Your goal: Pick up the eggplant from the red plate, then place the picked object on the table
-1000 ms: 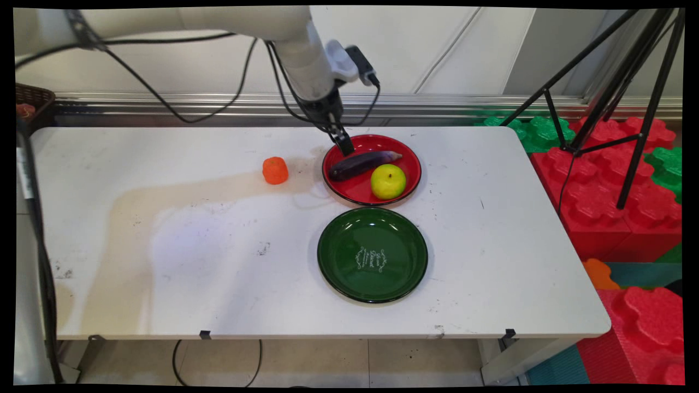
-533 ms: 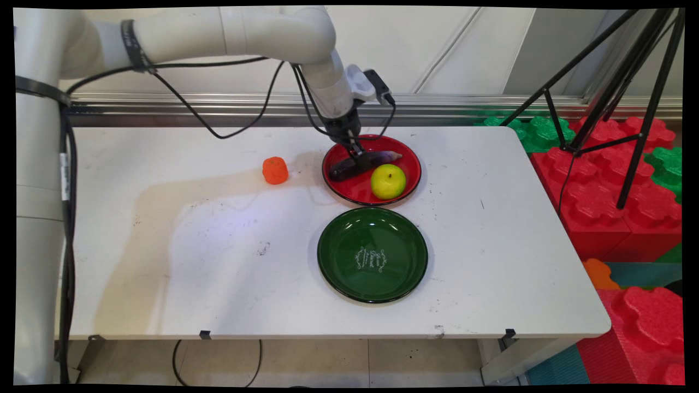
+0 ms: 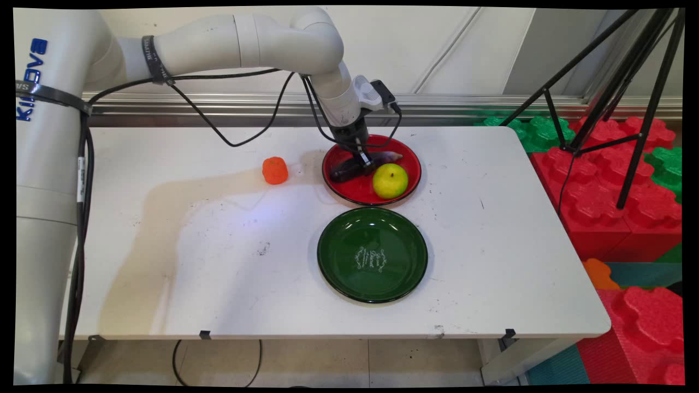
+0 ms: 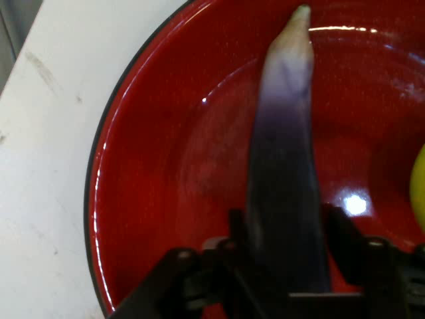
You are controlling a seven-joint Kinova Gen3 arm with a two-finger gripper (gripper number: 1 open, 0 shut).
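A dark purple eggplant [image 3: 343, 170] with a pale tip lies in the red plate [image 3: 410, 164], beside a yellow-green apple [image 3: 390, 180]. My gripper [image 3: 365, 161] is down in the plate and shut on the eggplant at its middle. In the hand view the eggplant [image 4: 282, 133] runs up between the two black fingers [image 4: 236, 229], which press on both its sides, with the red plate [image 4: 166, 166] under it. The eggplant still rests on the plate. The apple [image 4: 420, 186] shows as a yellow edge at the right.
An empty green plate [image 3: 349, 273] sits just in front of the red one. A small orange fruit [image 3: 274, 170] lies on the table left of the red plate. Red and green foam blocks [image 3: 606, 180] and a black tripod [image 3: 628, 98] stand off the table's right end.
The gripper came down from above the red plate's back rim onto the eggplant and closed round it. The apple shifted slightly to the right.
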